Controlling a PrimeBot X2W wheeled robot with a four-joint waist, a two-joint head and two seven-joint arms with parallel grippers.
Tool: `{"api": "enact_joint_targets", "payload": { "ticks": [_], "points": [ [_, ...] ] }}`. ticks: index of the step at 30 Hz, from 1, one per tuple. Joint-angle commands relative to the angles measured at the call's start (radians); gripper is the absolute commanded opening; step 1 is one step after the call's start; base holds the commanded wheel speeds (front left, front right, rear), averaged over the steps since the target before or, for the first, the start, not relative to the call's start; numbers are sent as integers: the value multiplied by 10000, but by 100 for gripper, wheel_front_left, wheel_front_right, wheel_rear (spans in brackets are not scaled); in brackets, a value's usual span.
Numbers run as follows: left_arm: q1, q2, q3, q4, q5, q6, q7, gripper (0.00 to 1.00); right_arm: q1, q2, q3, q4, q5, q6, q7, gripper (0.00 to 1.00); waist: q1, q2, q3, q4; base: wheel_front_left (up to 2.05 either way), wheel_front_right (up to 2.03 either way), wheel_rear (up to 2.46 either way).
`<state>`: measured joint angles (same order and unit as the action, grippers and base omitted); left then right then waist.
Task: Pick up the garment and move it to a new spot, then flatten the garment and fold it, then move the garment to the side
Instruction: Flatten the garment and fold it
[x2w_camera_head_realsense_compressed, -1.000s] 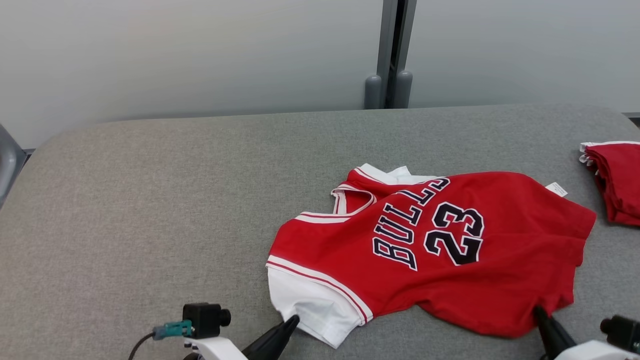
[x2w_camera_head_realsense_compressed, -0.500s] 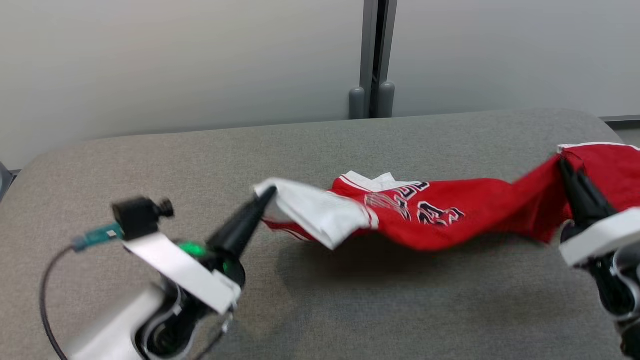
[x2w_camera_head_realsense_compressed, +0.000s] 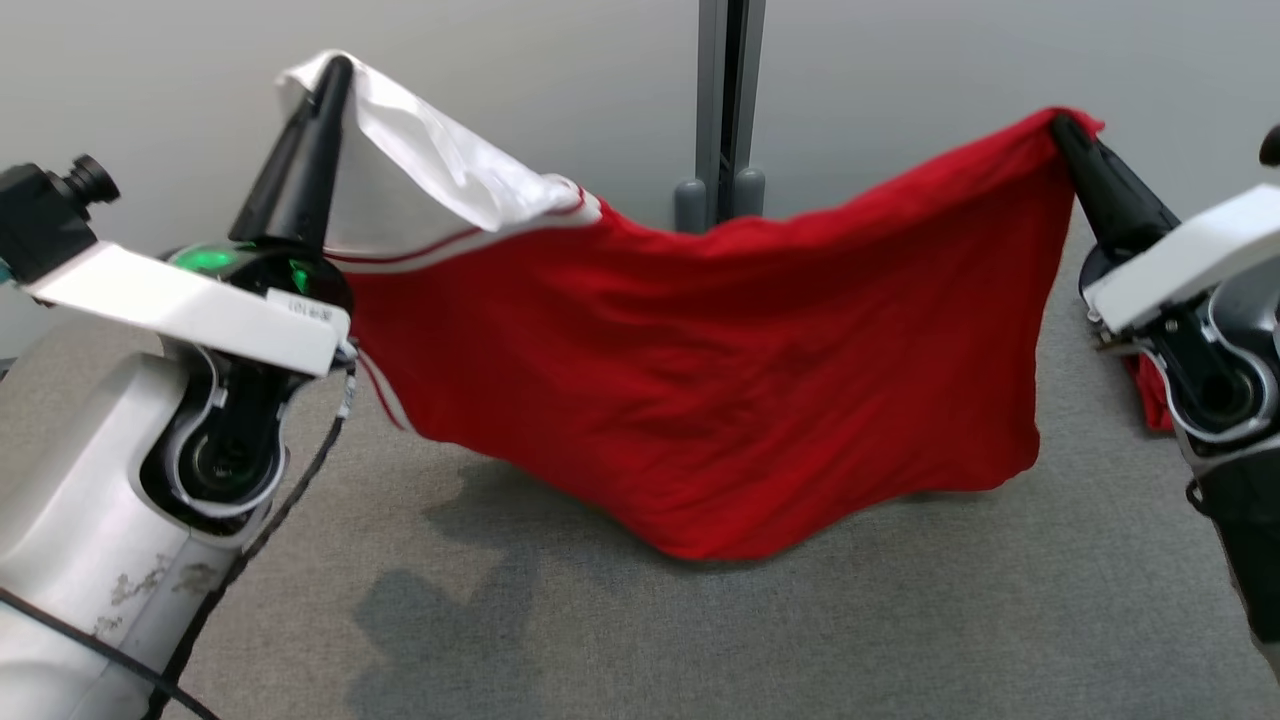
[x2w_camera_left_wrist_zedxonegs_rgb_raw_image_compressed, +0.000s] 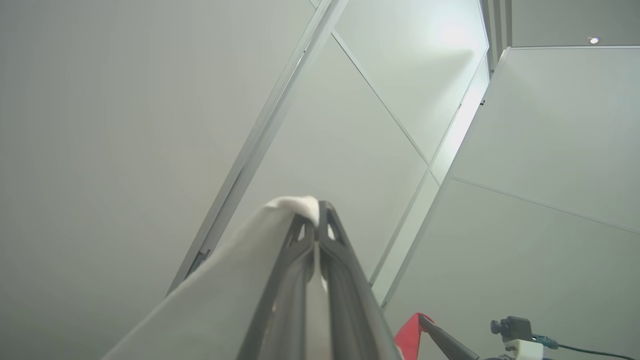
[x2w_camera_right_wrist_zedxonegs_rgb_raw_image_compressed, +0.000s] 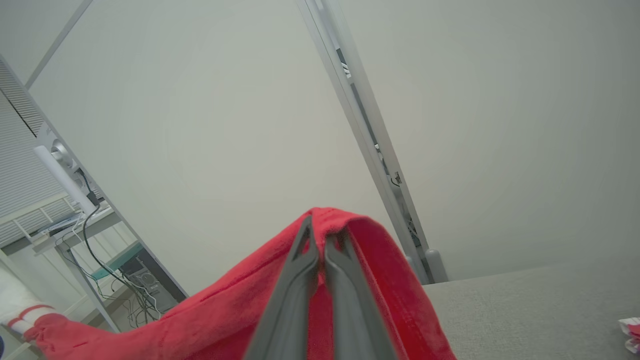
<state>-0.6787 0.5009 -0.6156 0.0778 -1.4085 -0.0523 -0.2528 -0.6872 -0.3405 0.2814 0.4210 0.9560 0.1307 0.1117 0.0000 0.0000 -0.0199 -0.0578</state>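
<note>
Garment: the red jersey hung in the air between both grippers. It sagged in the middle, with its lowest fold toward 6 o'clock, close over the grey table. I could not tell whether it touched.
Left side: the left gripper stood at 10 o'clock of the head view, fingers together and clamped on the white sleeve.
Right side: the right gripper stood at 2 o'clock, fingers pinched tight on a red corner of the jersey.
Head view: it gave the whole span of cloth, its shadow on the table, a grey post at 12 o'clock, and other red cloth at 3 o'clock behind the right arm.
Left wrist view: white cloth lay over the fingertips against pale wall panels. At 5 o'clock the other gripper's tip held its red corner.
Right wrist view: red cloth folded over the fingertips and ran off to 8 o'clock. A desk with cables showed at 9 o'clock, and a small red-and-white scrap lay on the table at 4 o'clock.
</note>
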Motion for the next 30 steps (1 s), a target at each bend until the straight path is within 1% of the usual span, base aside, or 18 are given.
{"api": "enact_joint_targets", "payload": {
  "ticks": [1, 5, 6, 9, 12, 15, 18, 21, 23, 24, 26, 27, 30],
  "points": [
    [-228, -62, 171, 162, 193, 229, -47, 0, -280, 168, -121, 139, 203, 0, 119, 0, 0, 0, 70, 10, 0, 0, 0],
    [-676, -492, 576, 784, 352, 797, -95, 0, -1161, 585, -619, 785, 488, 0, 344, 0, 0, 0, 361, 82, 0, 0, 0],
    [-1086, -694, 748, 1100, 308, 999, -102, 0, -1756, 764, -810, 1139, 472, 1, 425, 0, 0, 0, 696, 130, 0, 0, 0],
    [-2079, -900, 804, 1761, 372, 1219, 162, 0, -2913, 936, -1108, 1834, 318, 0, 477, 0, 0, 0, 1396, 202, 0, 0, 0],
    [-3519, -1127, 799, 2649, 510, 1260, 581, 0, -4412, 1092, -1283, 2664, -135, 1, 230, 0, 0, 0, 2288, 257, 0, 0, 0],
    [-5182, -1307, 792, 3726, 846, 965, 741, 0, -5977, 1346, -1098, 3033, -527, 1, -362, 0, 0, 0, 3106, 287, 0, 0, 0],
    [-6898, -1522, 798, 4955, 1395, 527, 435, 0, -7131, 1366, -789, 3413, -779, 0, -1455, 0, 0, 0, 3639, 304, 0, 0, 0],
    [-8524, -1813, 1081, 6043, 1950, 166, 42, 0, -8274, 1485, -557, 3833, -886, 0, -2712, 0, 0, 0, 4170, 307, 0, 0, 0],
    [-9340, -2019, 1396, 6584, 2330, -61, -85, 0, -8776, 1527, -416, 4099, -878, 0, -3316, 0, 0, 0, 4483, 342, 0, 0, 0],
    [-9717, -2129, 1715, 6694, 2617, -196, -107, 0, -8993, 1509, -368, 4142, -876, 0, -3533, 0, 0, 0, 4619, 361, 0, 0, 0],
    [-10156, -2403, 2459, 6710, 3186, -410, -120, 0, -9296, 1447, -472, 4207, -736, 0, -3733, 0, 0, 0, 4886, 412, 0, 0, 0],
    [-10156, -2403, 2459, 6710, 3186, -410, -120, 0, -9296, 1447, -472, 4207, -736, 0, -3733, 0, 0, 0, 4886, 412, 0, 0, 0],
    [-10072, -2953, 3363, 6661, 4070, -627, -116, 0, -9317, 1426, -846, 4063, -613, 0, -3781, 0, 0, 0, 5266, 517, 0, 0, 0]
  ]
}}
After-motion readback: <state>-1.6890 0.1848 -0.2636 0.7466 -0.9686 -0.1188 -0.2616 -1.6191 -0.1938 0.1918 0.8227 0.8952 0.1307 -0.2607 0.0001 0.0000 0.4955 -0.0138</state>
